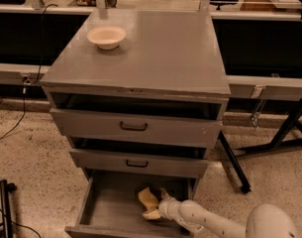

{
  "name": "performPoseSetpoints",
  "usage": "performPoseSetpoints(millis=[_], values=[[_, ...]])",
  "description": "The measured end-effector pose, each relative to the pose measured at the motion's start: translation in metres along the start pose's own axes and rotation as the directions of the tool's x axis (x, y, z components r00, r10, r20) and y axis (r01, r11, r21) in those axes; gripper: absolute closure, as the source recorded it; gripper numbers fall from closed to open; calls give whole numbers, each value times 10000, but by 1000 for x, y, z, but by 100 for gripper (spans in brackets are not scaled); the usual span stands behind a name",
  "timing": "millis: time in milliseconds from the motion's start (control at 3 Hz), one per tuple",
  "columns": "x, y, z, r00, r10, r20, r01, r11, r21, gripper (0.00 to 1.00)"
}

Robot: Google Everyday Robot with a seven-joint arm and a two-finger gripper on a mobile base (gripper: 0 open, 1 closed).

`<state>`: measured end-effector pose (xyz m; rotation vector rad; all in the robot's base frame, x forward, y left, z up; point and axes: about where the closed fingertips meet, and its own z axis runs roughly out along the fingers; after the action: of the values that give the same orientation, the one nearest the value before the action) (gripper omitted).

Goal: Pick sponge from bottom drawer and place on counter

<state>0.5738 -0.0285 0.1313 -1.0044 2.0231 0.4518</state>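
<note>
The bottom drawer [108, 205] of the grey cabinet is pulled out. The pale yellow-tan sponge [147, 198] lies in its right half, tilted up and bent. My gripper [158, 206] reaches into the drawer from the lower right on its white arm [205, 222] and is starting to close, still wide open, at the sponge's right edge, low inside the drawer. The counter [165, 48] is the flat grey top of the cabinet, well above the gripper.
A round cream bowl [106, 36] stands on the counter's back left. The two upper drawers [135, 128] are slightly open and overhang the bottom drawer. Black table legs [234, 162] stand to the right, a black stand [6, 207] at the lower left.
</note>
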Motion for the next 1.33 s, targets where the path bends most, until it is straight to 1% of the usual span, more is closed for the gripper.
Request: performPoseSetpoints(millis=[333,667,1000,1333], values=[[4,-2,10,9998,181,54,-181,9998,30,27],[-4,0,11,9996,-67,259,68,10000,-38,50],[-30,11,3,9934,-1013,533,1031,9941,-335,81],[-64,33,-14,9708,-2231,884,2306,9691,-873,100]])
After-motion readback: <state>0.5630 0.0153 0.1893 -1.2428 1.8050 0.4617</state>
